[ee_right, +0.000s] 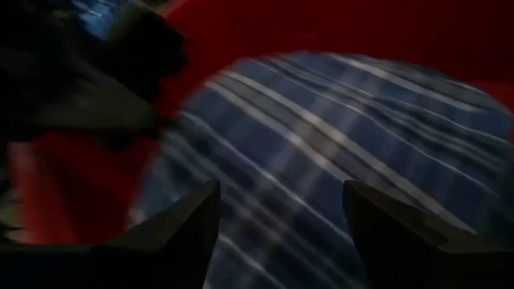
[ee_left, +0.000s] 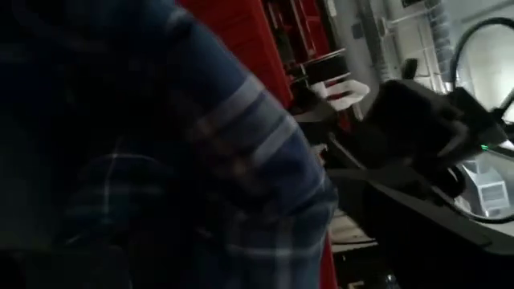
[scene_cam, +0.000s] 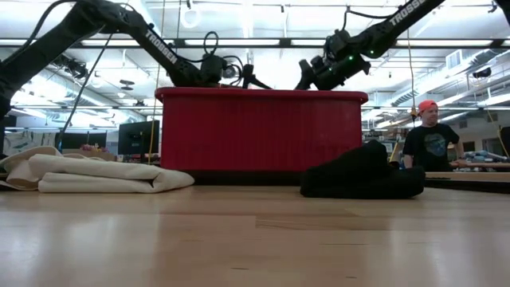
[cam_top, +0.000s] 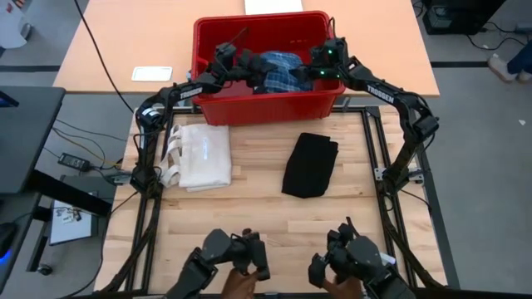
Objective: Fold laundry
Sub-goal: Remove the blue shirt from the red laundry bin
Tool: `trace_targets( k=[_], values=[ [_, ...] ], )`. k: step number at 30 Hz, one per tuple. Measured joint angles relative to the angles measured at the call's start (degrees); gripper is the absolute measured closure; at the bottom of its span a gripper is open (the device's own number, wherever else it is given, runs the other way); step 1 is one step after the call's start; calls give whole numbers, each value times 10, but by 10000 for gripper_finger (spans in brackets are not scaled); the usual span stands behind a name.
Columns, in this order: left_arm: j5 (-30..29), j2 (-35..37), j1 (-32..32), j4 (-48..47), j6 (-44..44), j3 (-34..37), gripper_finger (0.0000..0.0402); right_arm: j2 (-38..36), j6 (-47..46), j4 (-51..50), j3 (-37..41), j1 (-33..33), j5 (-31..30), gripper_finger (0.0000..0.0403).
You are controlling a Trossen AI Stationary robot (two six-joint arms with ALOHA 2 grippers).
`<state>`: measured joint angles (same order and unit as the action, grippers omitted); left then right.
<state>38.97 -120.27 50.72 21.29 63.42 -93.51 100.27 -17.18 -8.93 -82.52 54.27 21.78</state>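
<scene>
A blue-and-white plaid garment (cam_top: 278, 71) lies bunched inside a red bin (cam_top: 266, 110) at the table's far edge. My left gripper (cam_top: 249, 60) reaches into the bin from the left, open, close against the plaid cloth (ee_left: 201, 160). My right gripper (cam_top: 309, 73) comes in from the right. Its two fingers stand apart with the plaid (ee_right: 337, 128) cloth between them. A folded black garment (cam_top: 309, 164) lies flat on the table right of centre. A folded pale garment (cam_top: 204, 155) lies flat on the left. My left gripper sits right against the plaid garment, which fills its wrist view. Its fingers do not show there, so I cannot tell whether they touch the cloth.
The bin's walls (scene_cam: 255, 127) rise around both grippers. Two dark hand-held controllers (cam_top: 237, 257) (cam_top: 353, 262) sit at the table's near edge. Bare wood lies between the folded garments and the near edge. A person (scene_cam: 430, 135) stands beyond the table on the right.
</scene>
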Motion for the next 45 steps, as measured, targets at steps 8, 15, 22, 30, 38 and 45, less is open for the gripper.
trace_targets(
  k=[8, 15, 22, 30, 38, 45],
  values=[
    [-70, -2, -8, -134, -43, 0, 45, 0, 42, -55, 0, 6, -75, 133],
    [-153, -2, -17, -193, -80, 0, 45, 0, 52, -65, 0, 6, -77, 133],
    [-155, -28, -29, -35, -85, 0, 45, 0, 77, -66, 0, 6, -82, 133],
    [-103, -82, -41, 17, 18, 1, 45, 0, 82, -65, 0, 6, -53, 133],
    [-119, -84, -43, 57, 22, 0, 80, -1, 79, -63, 0, 6, -37, 133],
    [-125, -84, -34, 42, 4, 0, 244, -35, 78, -62, 0, 5, -37, 133]
  ],
)
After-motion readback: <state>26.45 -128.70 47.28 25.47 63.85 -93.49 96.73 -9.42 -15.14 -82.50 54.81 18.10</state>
